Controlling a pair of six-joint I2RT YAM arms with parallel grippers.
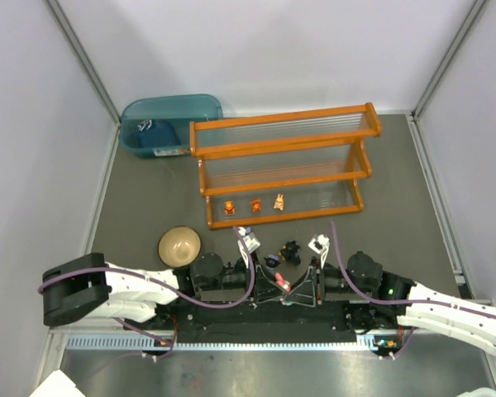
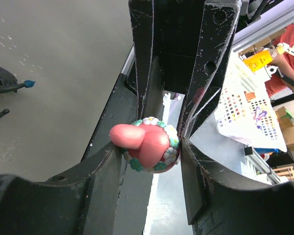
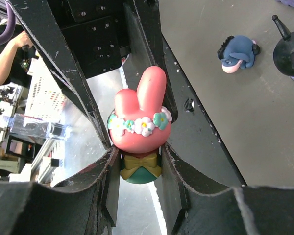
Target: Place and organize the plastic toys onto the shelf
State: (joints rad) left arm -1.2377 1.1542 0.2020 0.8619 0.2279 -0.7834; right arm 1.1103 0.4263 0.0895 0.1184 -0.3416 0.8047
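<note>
left arm (image 1: pixel 136 294): white shells over the long links, round black joint housings, a black boxy block at the outer end.
right arm (image 1: pixel 450 318): the same white shells and black joints, with a small green light on the black part beside the white shell.
cables (image 1: pixel 231 302): purple, one running along each arm.
left gripper (image 2: pixel 148 149): two broad matt black fingers (image 2: pixel 100 183) with pale scuffs along the edges.
right gripper (image 3: pixel 139 161): black fingers, scratched grey at the rims and dusted with fine marks.
screws (image 3: pixel 95 49): small dark heads sunk in a black plate, set in pairs.
</note>
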